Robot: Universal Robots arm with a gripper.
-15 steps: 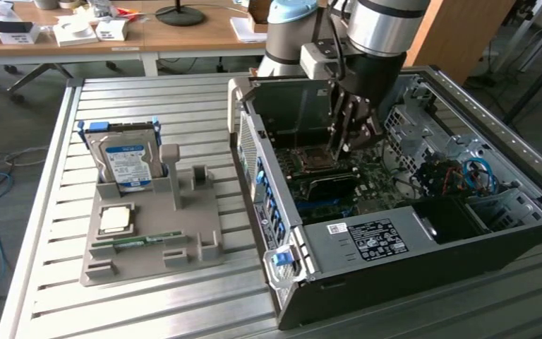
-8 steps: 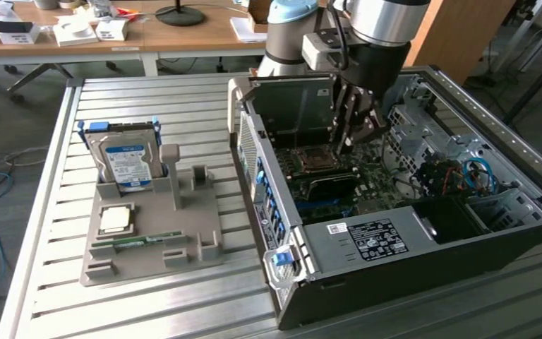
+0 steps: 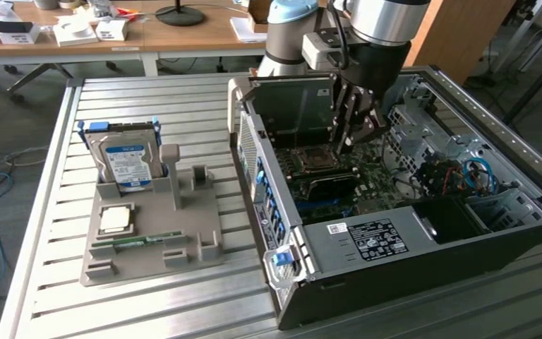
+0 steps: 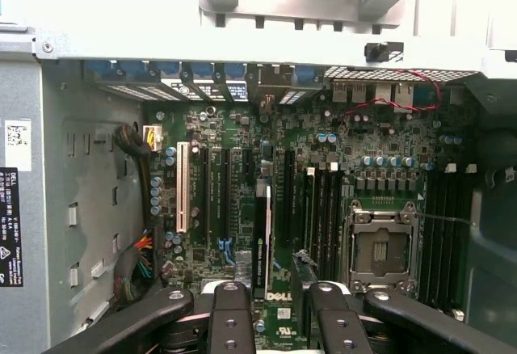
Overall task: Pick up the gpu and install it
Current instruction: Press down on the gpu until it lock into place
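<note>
The gpu (image 4: pixel 264 233) appears edge-on in the wrist view, as a thin pale strip standing between my fingers over the motherboard's long expansion slots. My gripper (image 4: pixel 276 289) is part open, one dark finger (image 4: pixel 230 322) on each side. In the exterior view my gripper (image 3: pixel 360 141) reaches down into the open computer case (image 3: pixel 394 233), and the gpu (image 3: pixel 375 126) shows as a dark and brown sliver beside the fingers. Whether its lower edge sits in a slot I cannot tell.
On the exterior view's left, a grey parts tray (image 3: pixel 149 258) holds a silver hard drive (image 3: pixel 128 159), a square processor (image 3: pixel 116 219) and a narrow green memory stick (image 3: pixel 139 240). The empty processor socket (image 4: pixel 380 249) lies beside the slots. Cables (image 3: pixel 459 173) crowd the case's far side.
</note>
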